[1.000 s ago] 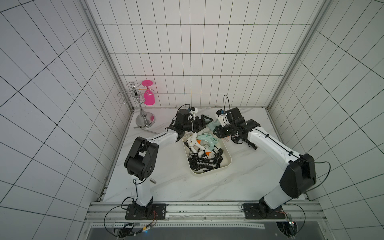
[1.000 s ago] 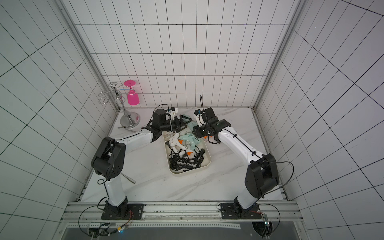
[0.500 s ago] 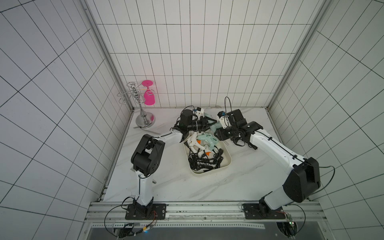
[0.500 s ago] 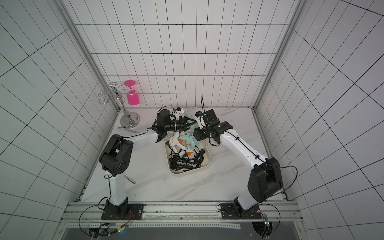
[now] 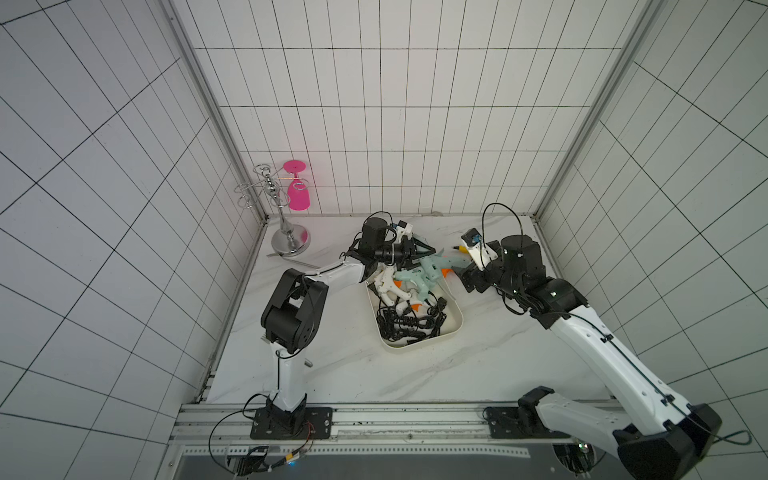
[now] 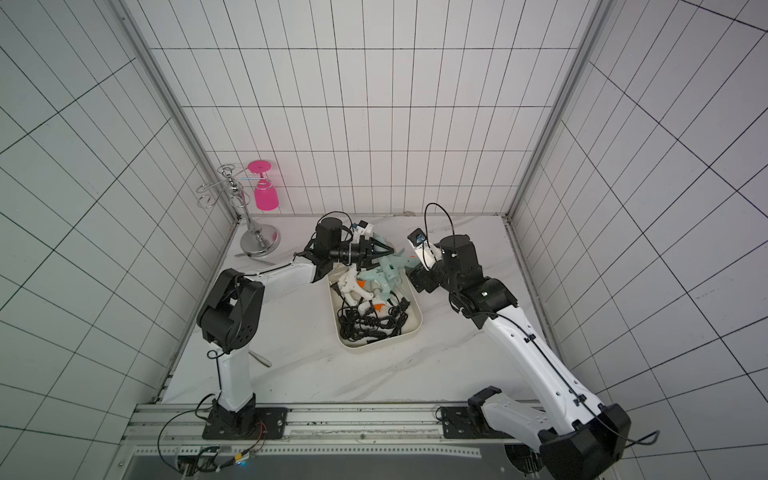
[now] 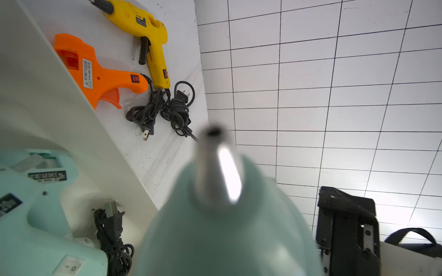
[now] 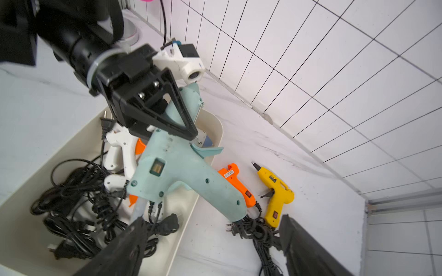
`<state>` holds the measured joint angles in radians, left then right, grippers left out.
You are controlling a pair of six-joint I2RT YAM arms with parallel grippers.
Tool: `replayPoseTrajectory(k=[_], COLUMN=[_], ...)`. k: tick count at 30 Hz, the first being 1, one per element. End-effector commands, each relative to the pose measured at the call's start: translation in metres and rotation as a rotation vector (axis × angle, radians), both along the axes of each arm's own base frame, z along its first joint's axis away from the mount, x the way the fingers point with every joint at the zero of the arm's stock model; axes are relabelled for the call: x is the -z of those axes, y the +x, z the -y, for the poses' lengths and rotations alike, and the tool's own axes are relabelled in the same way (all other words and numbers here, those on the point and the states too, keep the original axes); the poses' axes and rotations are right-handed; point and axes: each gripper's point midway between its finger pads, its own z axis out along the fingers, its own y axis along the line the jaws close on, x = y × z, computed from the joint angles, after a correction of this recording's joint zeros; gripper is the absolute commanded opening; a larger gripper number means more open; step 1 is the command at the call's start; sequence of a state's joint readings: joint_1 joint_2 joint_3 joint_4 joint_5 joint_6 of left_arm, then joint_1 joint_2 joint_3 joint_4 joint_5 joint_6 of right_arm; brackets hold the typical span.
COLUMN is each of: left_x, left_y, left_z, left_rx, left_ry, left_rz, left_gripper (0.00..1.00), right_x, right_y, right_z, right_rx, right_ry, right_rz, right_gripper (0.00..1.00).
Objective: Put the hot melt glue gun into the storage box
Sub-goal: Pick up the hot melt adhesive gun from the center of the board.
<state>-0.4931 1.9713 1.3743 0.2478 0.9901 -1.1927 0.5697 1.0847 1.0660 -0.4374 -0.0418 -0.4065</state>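
A mint-green hot melt glue gun (image 8: 179,172) hangs tilted over the far end of the cream storage box (image 8: 216,126). My left gripper (image 8: 174,126) is shut on its barrel. In both top views the gun (image 5: 438,266) (image 6: 390,266) sits above the box rim (image 5: 455,328) (image 6: 415,328). In the left wrist view its blurred nozzle (image 7: 215,167) hides my own jaws. My right gripper (image 8: 212,251) stands open just right of the box (image 5: 469,278), apart from the gun's handle, with nothing between its fingers (image 8: 306,251).
The box holds white glue guns (image 5: 390,286), another mint one (image 7: 35,215) and tangled black cords (image 5: 407,326). An orange gun (image 8: 239,184) and a yellow gun (image 8: 275,193) lie with their cords on the table beyond the box. A chrome rack (image 5: 286,232) with a pink glass (image 5: 298,195) stands back left.
My left gripper has reached in over the box and shut on the mint gun. My right gripper has opened, let go of it and drawn back to the right.
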Motion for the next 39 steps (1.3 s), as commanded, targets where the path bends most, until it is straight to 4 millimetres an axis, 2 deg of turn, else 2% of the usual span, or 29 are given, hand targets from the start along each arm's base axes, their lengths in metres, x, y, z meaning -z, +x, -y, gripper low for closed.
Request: replayPoseTrajectory(k=[1,3,6,10,14,18,20,23,24,25,26,27,30,31,33,37,39], left_x=[-0.055,-0.059,-0.061,-0.059,-0.062,-0.065,-0.062,-0.062,-0.062,-0.063,-0.065,-0.068,-0.086,-0.096,-0.116,-0.148,-0.155], left_y=[-0.014,-0.017,-0.022,-0.029,-0.035,-0.040,-0.042,-0.042,-0.042,-0.040,-0.038,-0.035,-0.017,-0.009,0.006,0.024,0.028], left_z=[-0.004,-0.004,-0.005,-0.006,-0.006,-0.006,-0.005,-0.005,-0.005,-0.006,-0.007,-0.009,-0.027,-0.037,-0.060,-0.111,-0.134], left_rx=[0.065,0.073,0.085,0.102,0.121,0.144,0.158,0.168,0.167,0.162,0.153,0.140,0.053,0.004,-0.099,-0.290,-0.363], left_ry=[-0.073,-0.081,-0.080,-0.077,-0.083,-0.087,-0.085,-0.089,-0.091,-0.094,-0.099,-0.107,-0.139,-0.145,-0.153,-0.121,-0.080], left_rz=[0.029,0.002,-0.015,-0.044,-0.053,-0.051,-0.063,-0.067,-0.066,-0.062,-0.055,-0.047,0.023,0.058,0.142,0.307,0.356], left_gripper=[0.14,0.13,0.13,0.13,0.13,0.13,0.13,0.14,0.17,0.26,0.40,0.59,0.93,0.98,0.99,0.99,0.99], right_x=[0.033,0.040,0.050,0.039,0.048,0.042,0.037,0.032,0.029,0.026,0.023,0.020,0.008,0.002,-0.010,-0.040,-0.052], right_y=[-0.007,-0.006,0.008,0.023,0.036,0.048,0.049,0.050,0.049,0.047,0.045,0.042,0.041,0.041,0.039,0.036,0.034], right_z=[0.007,0.004,0.008,0.002,-0.010,-0.018,-0.024,-0.029,-0.031,-0.031,-0.032,-0.033,-0.030,-0.028,-0.024,-0.016,-0.015], right_rx=[-0.081,-0.101,-0.068,-0.060,-0.098,-0.090,-0.108,-0.114,-0.120,-0.123,-0.128,-0.133,-0.105,-0.093,-0.092,-0.092,-0.102], right_ry=[-0.182,-0.229,-0.317,-0.317,-0.364,-0.342,-0.318,-0.309,-0.300,-0.288,-0.275,-0.258,-0.210,-0.179,-0.096,0.101,0.187], right_rz=[0.050,0.065,0.096,0.218,0.209,0.241,0.260,0.271,0.277,0.280,0.283,0.281,0.259,0.243,0.196,0.090,0.035], right_gripper=[0.86,0.84,0.80,0.79,0.73,0.54,0.48,0.33,0.28,0.27,0.27,0.25,0.17,0.12,0.03,0.02,0.02])
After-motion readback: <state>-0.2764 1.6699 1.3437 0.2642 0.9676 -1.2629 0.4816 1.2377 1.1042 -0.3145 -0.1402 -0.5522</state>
